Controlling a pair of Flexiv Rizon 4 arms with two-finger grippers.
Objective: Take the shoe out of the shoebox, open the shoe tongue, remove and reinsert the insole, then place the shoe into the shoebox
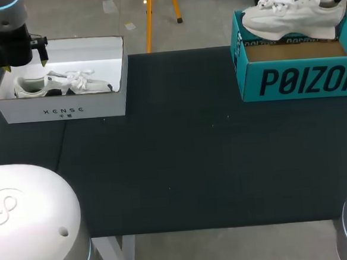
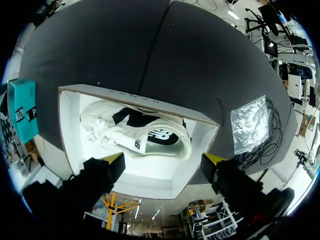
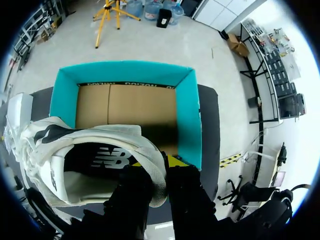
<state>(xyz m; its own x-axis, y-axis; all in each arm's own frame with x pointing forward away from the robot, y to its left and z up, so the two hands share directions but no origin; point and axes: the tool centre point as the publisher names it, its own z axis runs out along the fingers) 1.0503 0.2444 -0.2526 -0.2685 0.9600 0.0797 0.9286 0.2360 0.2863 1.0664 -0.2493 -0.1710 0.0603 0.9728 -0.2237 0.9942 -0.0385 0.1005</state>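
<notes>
The right gripper (image 3: 159, 172) is pinched onto the heel collar of an off-white lace-up sneaker (image 3: 90, 160), one finger inside the opening and one outside. This grip holds the shoe by its stiffest edge and leaves the tongue and insole uncovered for the steps to come. In the head view the sneaker (image 1: 293, 14) hangs roughly level above the open teal cardboard shoebox (image 1: 301, 79), clear of the walls. The brown cardboard floor (image 3: 130, 107) of the box lies bare beneath it, so the first step, taking the shoe out, appears to be done or nearly done.

At the far left corner of the dark table (image 1: 182, 165), the left gripper (image 1: 25, 64) hovers over a white rectangular shoebox (image 1: 65, 111). Its yellow-tipped fingers are spread wide and grip nothing. A second white sneaker with black panels (image 2: 145, 135) sits with its opening up inside that box, heel end towards the gripper (image 2: 164, 160). The wide spread suits a descent around the heel. The fingertips are still above the rim of the box. The two boxes stand well apart at opposite ends of the table, which leaves the middle of the cloth as working room for opening the tongue and handling the insole.
</notes>
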